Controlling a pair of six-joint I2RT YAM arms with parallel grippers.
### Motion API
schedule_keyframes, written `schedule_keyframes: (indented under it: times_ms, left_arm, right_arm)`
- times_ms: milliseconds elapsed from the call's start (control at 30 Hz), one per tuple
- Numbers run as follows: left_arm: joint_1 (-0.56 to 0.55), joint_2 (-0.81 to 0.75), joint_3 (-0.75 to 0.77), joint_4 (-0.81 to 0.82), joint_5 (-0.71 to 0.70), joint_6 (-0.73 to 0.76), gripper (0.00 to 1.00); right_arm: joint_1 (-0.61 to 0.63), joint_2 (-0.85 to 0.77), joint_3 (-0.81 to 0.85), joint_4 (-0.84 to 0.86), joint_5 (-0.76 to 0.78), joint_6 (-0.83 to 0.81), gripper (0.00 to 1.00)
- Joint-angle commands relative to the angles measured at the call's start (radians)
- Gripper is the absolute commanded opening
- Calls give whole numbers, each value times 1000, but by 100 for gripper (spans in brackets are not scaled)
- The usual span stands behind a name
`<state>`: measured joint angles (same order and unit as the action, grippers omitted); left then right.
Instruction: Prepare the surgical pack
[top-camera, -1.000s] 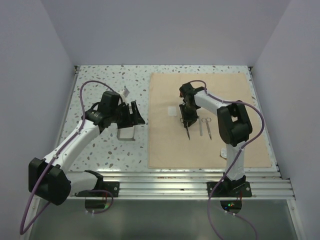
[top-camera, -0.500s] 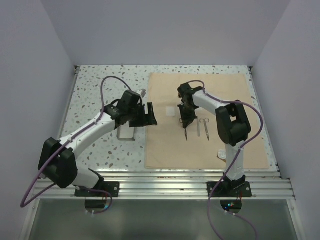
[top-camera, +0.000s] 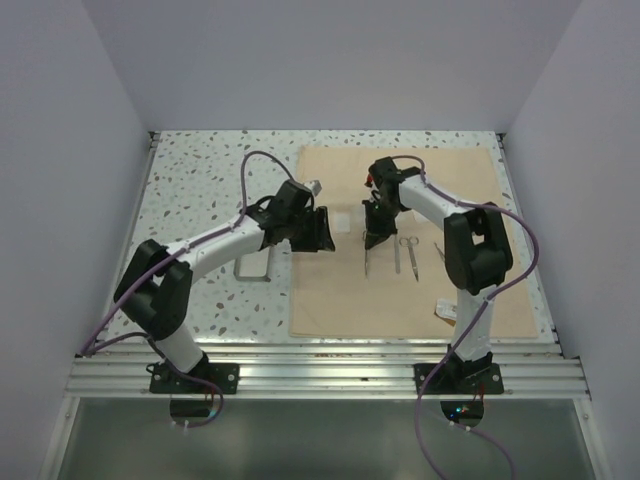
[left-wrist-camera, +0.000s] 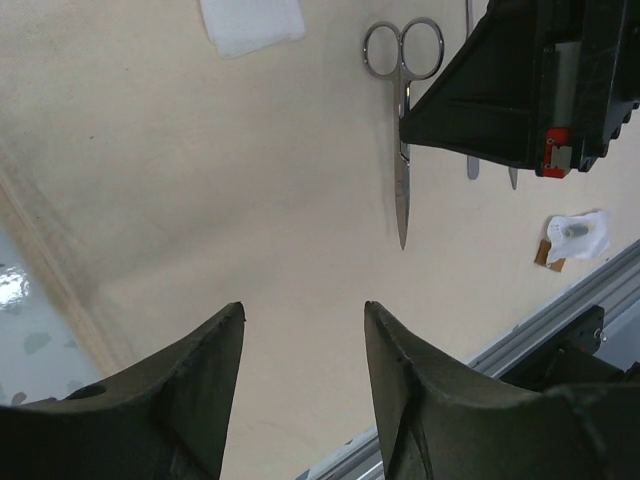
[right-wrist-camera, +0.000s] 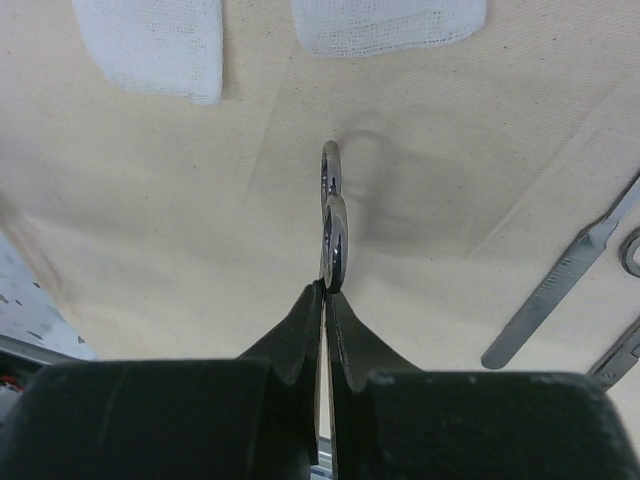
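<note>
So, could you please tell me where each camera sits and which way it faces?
Top: above and behind the robot, facing down on the table; left hand and right hand show.
Left wrist: faces rightward down across the cloth; its open fingers show.
Right wrist: faces down at gauze; its fingers show, shut on scissors.
Shared: both wrist views see the scissors.

Plain pale walls (top-camera: 60, 150) enclose a speckled tabletop (top-camera: 200, 170), aluminium rail (top-camera: 320, 372) along its near edge.
</note>
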<state>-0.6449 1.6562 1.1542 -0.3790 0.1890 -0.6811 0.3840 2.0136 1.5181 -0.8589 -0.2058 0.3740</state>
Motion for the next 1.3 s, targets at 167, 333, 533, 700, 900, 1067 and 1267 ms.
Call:
schedule_keyframes:
  times_ms: [167,333,533,700,900,1067,1267]
  left_arm:
    - [-38,83,98,97,44,-26,53]
    - [-58,131,122,109,66,-28,55]
    - [-78,206,180,86,58,-32,57]
    - [-123,276,259,26,-8,-6,59]
    - [-173,346,331,-61,-140,35,55]
    - [-179,338,322,-89,-226,41,43]
    - [-182,323,299,-84,-240,54,38]
  right_arm:
    - [-10,-56,-6,34,-93,34,0]
    - [-20,-56,-22,55,-127,58,0]
    - [-30,-56,-47,75,-158,103,0]
    - [-31,-50,-58,87,-187,143,0]
    - [-31,-46,-61,90,-211,170,0]
    - [-46,-68,-70,83,-190,178,0]
    - [-82,-84,-61,43,-138,152,0]
